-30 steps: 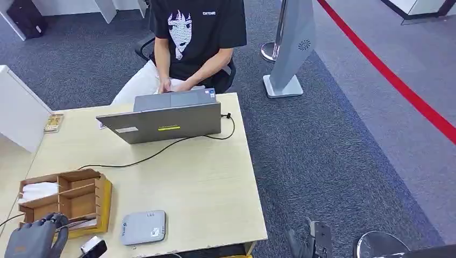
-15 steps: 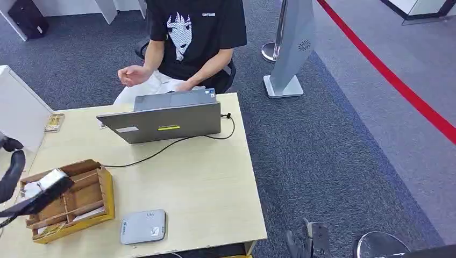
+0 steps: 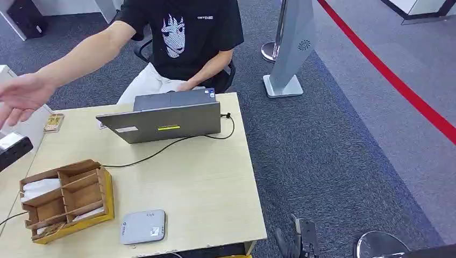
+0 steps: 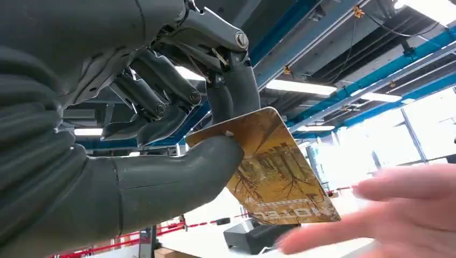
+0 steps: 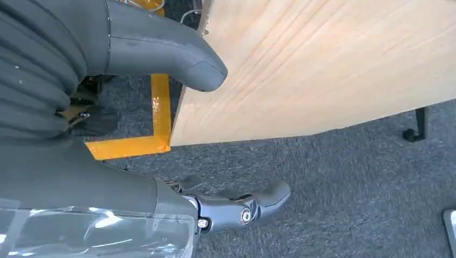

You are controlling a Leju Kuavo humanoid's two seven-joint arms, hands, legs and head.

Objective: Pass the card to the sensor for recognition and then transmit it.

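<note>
Card (image 4: 274, 172) pinched in left robot hand (image 4: 177, 140), person's hand (image 4: 398, 209) just beside its edge, right robot hand (image 5: 215, 134) spread

A gold card (image 4: 274, 172) with a tree picture, tilted, pinched in the left hand (image 4: 161, 134).

The head view looks forward and down from high over the worktop (image 3: 204, 183), facing a seated person (image 3: 183, 43) behind a laptop (image 3: 166, 121). The left wrist view sits close behind the left robot hand (image 4: 161, 140), tilted up at ceiling lights, and shares the person's reaching hand (image 4: 398, 215) with the head view. The right wrist view looks down, close behind the right robot hand (image 5: 177, 123), past the worktop's edge to carpet (image 5: 333, 188).
</note>
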